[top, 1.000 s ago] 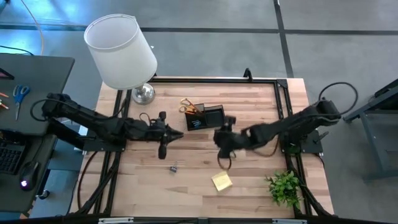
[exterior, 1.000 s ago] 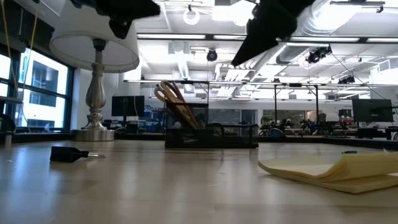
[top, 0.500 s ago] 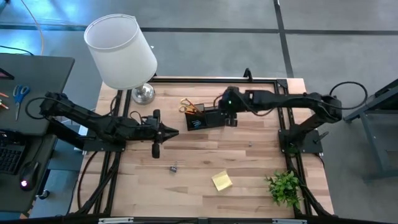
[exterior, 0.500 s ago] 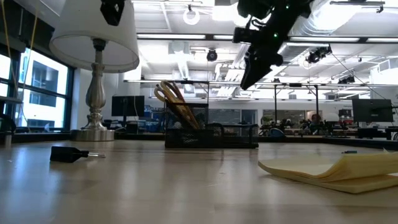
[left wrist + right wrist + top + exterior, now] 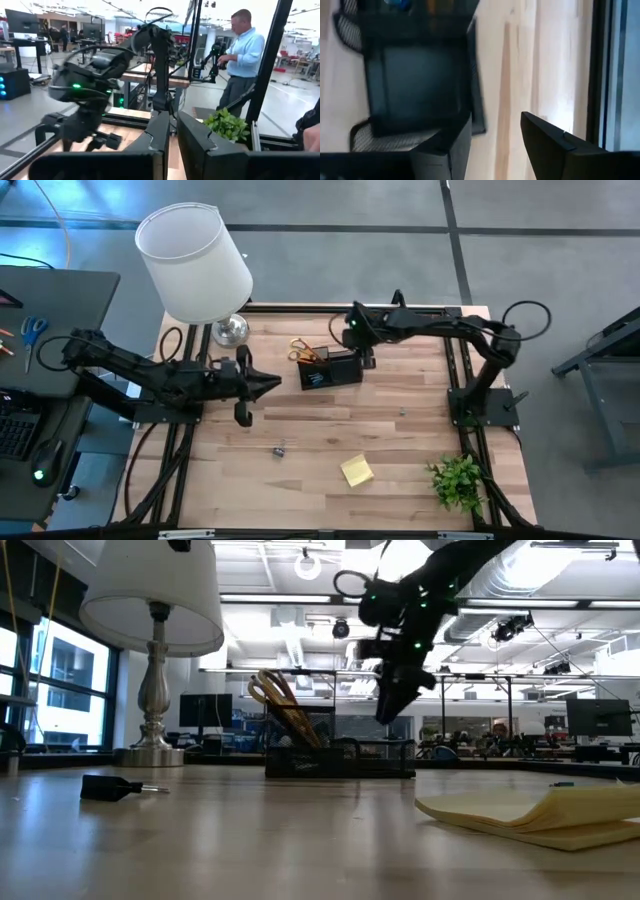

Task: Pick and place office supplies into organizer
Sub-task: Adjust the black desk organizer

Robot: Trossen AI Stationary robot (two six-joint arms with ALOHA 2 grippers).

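Open-plan robotics lab: workbenches, monitors [image 5: 598,718].

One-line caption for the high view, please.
Right gripper open above the organizer holding yellow scissors; left gripper shut, waiting; sticky pad and binder clip on the table.

- We see a pale, smooth wooden plank worktop [image 5: 330,430] with a faint sheen.
- The small black organizer box [image 5: 331,368] has matt wire-mesh walls.
- The yellow paper sticky-note pad [image 5: 545,815] looks matt.
- The lamp's rounded metal base [image 5: 231,330] shines like chrome beneath a white matt shade [image 5: 193,262].
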